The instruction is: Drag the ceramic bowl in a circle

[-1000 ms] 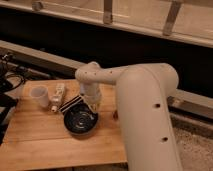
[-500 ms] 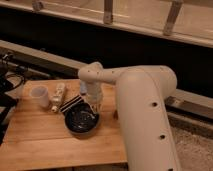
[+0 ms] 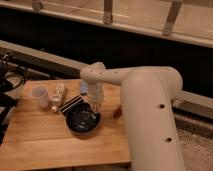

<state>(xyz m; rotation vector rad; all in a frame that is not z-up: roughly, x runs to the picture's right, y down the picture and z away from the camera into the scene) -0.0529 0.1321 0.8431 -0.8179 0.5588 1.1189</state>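
wooden worktop (image 3: 45, 142): pale block board that fills the lower left of the view; its near right corner is hidden behind the arm.
ceramic bowl (image 3: 80, 121): glossy black, round and shallow, standing upright and flat on the board about mid-way between the left and right edges, a little toward the far edge; pale rings shine inside it.
gripper (image 3: 94, 107): points straight down, with its tip at the far right part of the bowl's rim; whether it is spread or pressed together cannot be told from this view.
arm (image 3: 150, 105): white and thick; it rises by the near right corner, bends at a rounded joint above the far edge and drops to the gripper.
cup (image 3: 39, 95): white, small, upright, near the far left corner, well apart from the bowl.
bottle (image 3: 57, 98): white, perhaps a small bottle, lying on its side just beside the cup, on the bowl's side of it.
packet (image 3: 73, 103): flat, dark with pale stripes, lying between the bottle and the bowl, just beside the bowl's far left rim.
red thing (image 3: 117, 112): small, on the board by the right edge, close beside the arm; too blurred to name.
cables (image 3: 9, 82): dark, tangled, off the left edge of the board.
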